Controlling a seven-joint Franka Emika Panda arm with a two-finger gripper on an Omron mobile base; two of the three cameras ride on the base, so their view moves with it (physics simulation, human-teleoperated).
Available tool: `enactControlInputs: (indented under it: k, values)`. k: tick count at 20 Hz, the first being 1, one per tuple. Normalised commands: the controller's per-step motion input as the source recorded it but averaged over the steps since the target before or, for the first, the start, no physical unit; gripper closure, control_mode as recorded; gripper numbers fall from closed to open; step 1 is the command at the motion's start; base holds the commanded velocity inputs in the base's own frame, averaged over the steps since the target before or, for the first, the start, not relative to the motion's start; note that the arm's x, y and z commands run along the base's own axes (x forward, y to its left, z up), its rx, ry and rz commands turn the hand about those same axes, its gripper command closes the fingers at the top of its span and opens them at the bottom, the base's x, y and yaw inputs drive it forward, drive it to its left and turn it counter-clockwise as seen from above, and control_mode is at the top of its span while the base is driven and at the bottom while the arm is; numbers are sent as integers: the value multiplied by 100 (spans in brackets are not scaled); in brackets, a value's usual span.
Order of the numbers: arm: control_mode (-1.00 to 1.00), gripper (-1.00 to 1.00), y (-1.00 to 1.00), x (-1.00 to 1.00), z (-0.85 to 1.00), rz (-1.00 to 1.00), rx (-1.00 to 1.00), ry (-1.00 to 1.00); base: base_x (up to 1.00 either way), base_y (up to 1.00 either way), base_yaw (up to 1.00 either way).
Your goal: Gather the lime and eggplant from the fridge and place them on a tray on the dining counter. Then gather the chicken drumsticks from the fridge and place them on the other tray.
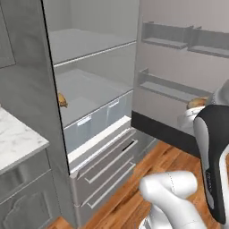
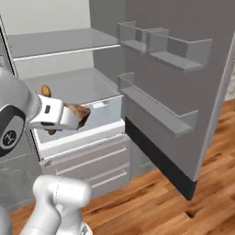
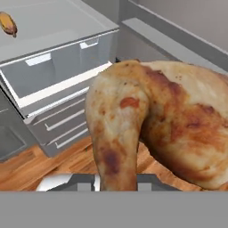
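A browned chicken drumstick (image 3: pixel 156 124) is close in front of the hand camera, and my gripper (image 2: pixel 79 116) is shut on it in front of the open fridge. The same drumstick (image 1: pixel 197 103) pokes out beside my arm in the left base view. A second drumstick (image 1: pixel 61 100) lies at the left edge of the fridge's middle shelf (image 1: pixel 89 91); it is also at the drumstick (image 2: pixel 46 90) spot behind my hand and the drumstick (image 3: pixel 8 23) at upper left in the hand view. The lime, eggplant and trays are out of view.
The fridge door (image 2: pixel 183 69) stands open to the right, its bins (image 2: pixel 160 110) jutting inward. Below the shelves are a clear crisper drawer (image 1: pixel 96 120) and grey freezer drawers (image 1: pixel 107 170). A marble counter (image 1: pixel 18 138) sits left of the fridge. A wood floor (image 2: pixel 160 202) lies below.
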Motion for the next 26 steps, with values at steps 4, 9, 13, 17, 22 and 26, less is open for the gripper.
enactControlInputs:
  k: [4, 9, 13, 17, 22, 26]
  values:
    - [100, 100, 0, 0, 0, 0, 0, 0, -92, 0, -80]
    - [100, 100, 0, 0, 0, 0, 0, 0, -95, 0, -75]
    - [100, 100, 0, 0, 0, 0, 0, 0, -85, -12, -71]
    - [100, 100, 0, 0, 0, 0, 0, 0, -73, -25, -66]
    - [100, 100, 0, 0, 0, 0, 0, 0, -25, -38, -53]
    - [100, 100, 0, 0, 0, 0, 0, 0, 16, -42, -23]
